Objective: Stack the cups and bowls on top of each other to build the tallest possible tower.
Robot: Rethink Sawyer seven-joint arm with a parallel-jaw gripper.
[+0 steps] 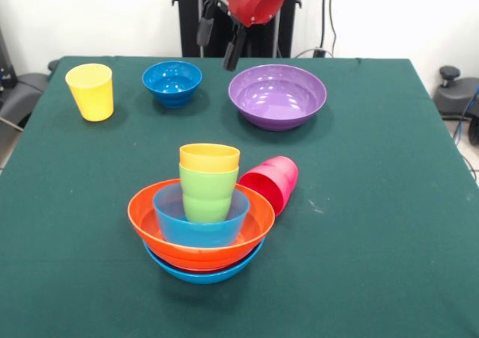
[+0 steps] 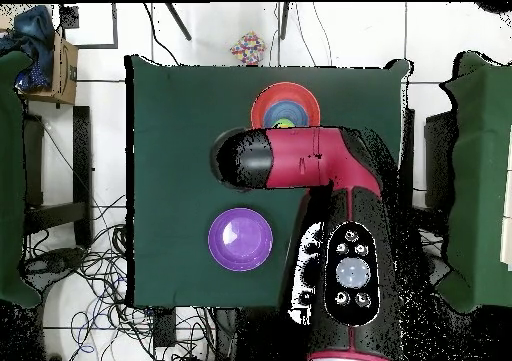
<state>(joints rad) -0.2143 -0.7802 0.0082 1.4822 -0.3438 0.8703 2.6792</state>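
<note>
Tower (image 1: 202, 218): standing lower centre of the front view; a light-blue bowl (image 1: 200, 272) at the base, orange bowl (image 1: 150, 203) nested in it, a smaller light-blue bowl (image 1: 198, 229) inside that, then a green cup (image 1: 207, 192) with a yellow-orange cup (image 1: 209, 157) on top.
Pink cup (image 1: 271, 182): lying on its side, mouth facing lower left, touching or just beside the orange bowl's rim on the right.
Yellow cup (image 1: 90, 91): standing upright, upper left, well apart from the tower.
Dark-blue bowl (image 1: 172, 82): sitting upright, upper centre-left, just beside the gripper's tips in the frame.
Purple bowl (image 1: 278, 95): sitting upright, upper centre-right.
Gripper (image 1: 218, 40): hanging at the top edge, above the gap between the dark-blue and purple bowls; fingers are standing apart and holding nothing (the overhead view hides them under the arm).
Table (image 1: 389, 203): green cloth, carrying every piece.
Step in hand (judged): reaching for a loose piece at the back, likely the dark-blue bowl or the yellow cup.
Doing it well: a cup is adding more height than a bowl, so the yellow cup is looking the better pick; gripping its wall by one side of the rim, keeping it level, lowering it squarely over the top cup.
Risk: the stack is growing narrow at the top, so a sideways nudge could be tipping the upper cups.
</note>
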